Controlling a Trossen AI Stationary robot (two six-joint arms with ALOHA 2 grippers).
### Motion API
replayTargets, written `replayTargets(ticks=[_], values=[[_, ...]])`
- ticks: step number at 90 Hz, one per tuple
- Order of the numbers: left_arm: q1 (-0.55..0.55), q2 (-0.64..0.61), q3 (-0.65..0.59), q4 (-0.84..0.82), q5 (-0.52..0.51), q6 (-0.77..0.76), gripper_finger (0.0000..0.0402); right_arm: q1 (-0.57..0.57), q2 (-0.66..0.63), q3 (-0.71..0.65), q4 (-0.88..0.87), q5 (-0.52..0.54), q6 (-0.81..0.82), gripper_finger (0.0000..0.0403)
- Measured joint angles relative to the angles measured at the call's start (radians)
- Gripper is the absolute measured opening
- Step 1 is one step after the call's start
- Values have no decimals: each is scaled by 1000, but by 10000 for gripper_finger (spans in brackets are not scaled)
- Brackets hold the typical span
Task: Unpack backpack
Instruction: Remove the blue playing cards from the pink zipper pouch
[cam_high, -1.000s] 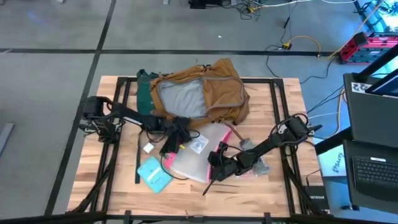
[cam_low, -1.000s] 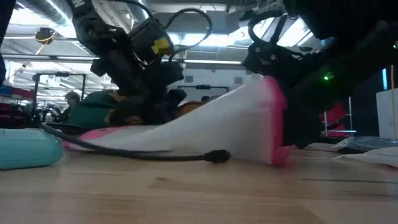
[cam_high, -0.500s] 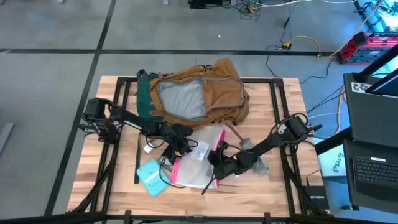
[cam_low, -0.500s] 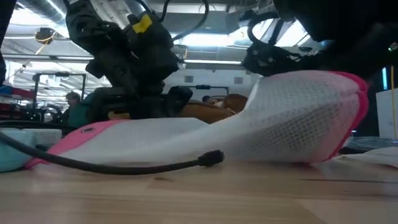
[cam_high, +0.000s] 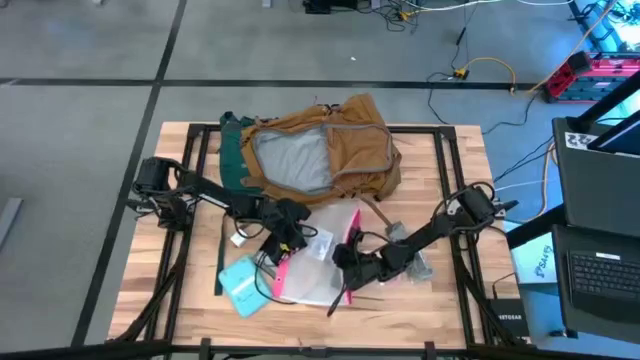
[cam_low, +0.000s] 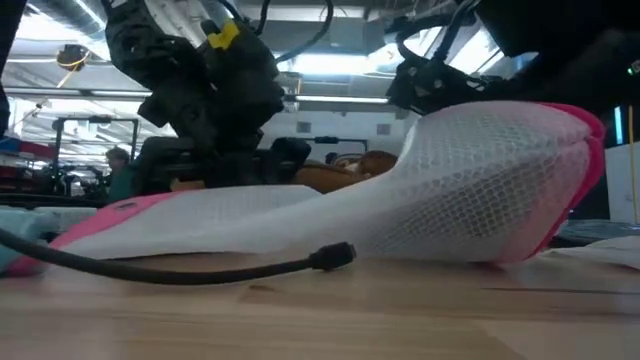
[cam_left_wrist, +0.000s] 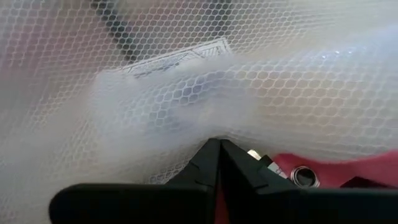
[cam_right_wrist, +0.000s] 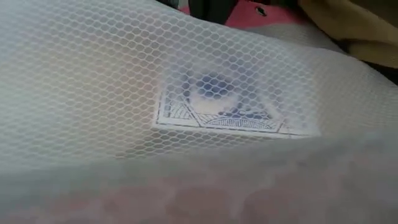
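1. Mid-unpacking: tan-brown fabric backpack (cam_high: 320, 152) lying unzipped at table's 12 o'clock.
2. Left gripper (cam_high: 285, 243) pinched onto clear mesh pink-edged zip pouch (cam_high: 318, 268); right gripper (cam_high: 345, 262) at pouch's 3 o'clock, fingers' state impossible to tell.
3. Next, probably: lay pouch flat, release.

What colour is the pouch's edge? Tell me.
Pink, around a clear meshed pouch; the low view shows it best.

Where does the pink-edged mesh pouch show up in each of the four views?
High view: pouch lies on the table in front of the backpack, between both arms.
Low view: pouch fills the middle, its right end raised.
Left wrist view: mesh fills the picture; pink edge at the left end effector.
Right wrist view: mesh fills the picture.
Shared landmark: the printed card inside.
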Motion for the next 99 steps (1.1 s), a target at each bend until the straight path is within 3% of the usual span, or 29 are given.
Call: replayTargets(ticks=[18, 42, 65, 99], values=[[-2, 0, 2, 66, 64, 16, 0, -8, 0, 5, 53, 26, -24, 294], [-5, 0, 2, 92, 128, 23, 0, -9, 0, 4, 207, 38, -174, 294], [-4, -1, 3, 93, 136, 24, 0, -9, 0, 4, 226, 44, -180, 294], [-4, -1, 4, 94, 136, 24, 0, -9, 0, 4, 438, 49, -346, 293]])
